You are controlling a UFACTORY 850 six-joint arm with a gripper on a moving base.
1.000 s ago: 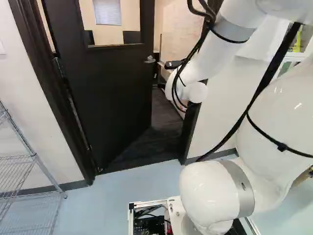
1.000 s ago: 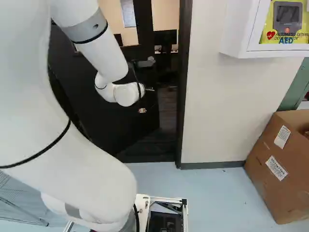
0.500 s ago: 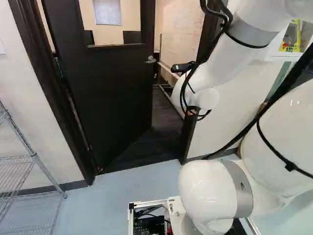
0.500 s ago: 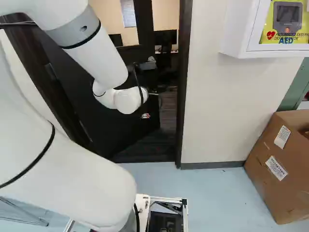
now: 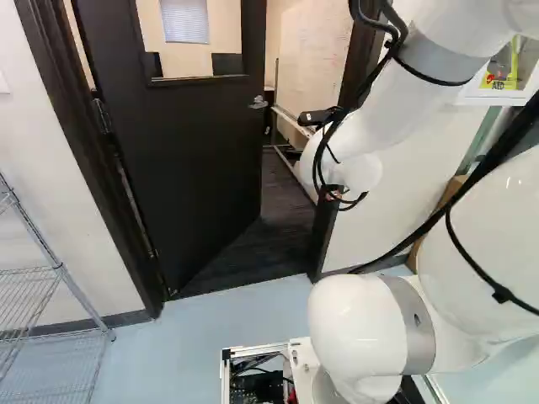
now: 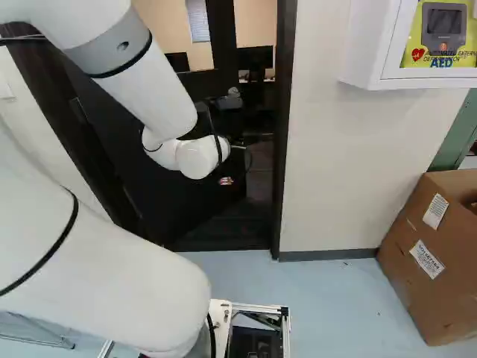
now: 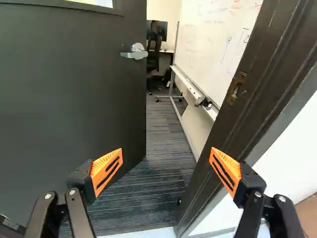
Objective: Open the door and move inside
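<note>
My fingers [image 6: 226, 180], partly hidden by the wrist, reach toward the open door [image 6: 179, 205], right base view.
Wrist view: my fingers [image 7: 166, 169] stand wide apart, the handle [image 7: 139, 53] ahead. Left base view: the door stands left of my arm [image 5: 383, 105].

The blue floor [image 6: 335, 298] carries a cardboard box [image 6: 428, 294] and wire rack [image 5: 59, 267].

Looks matt and smooth on the door [image 5: 189, 160], like shiny metal on the handle [image 7: 134, 52]. Reads as glossy plastic on the arm [image 5: 358, 324], metal wire on the rack [image 5: 58, 266], brown cardboard on the box [image 6: 402, 276]. Appears cloth-like on the carpet [image 7: 161, 183].
</note>
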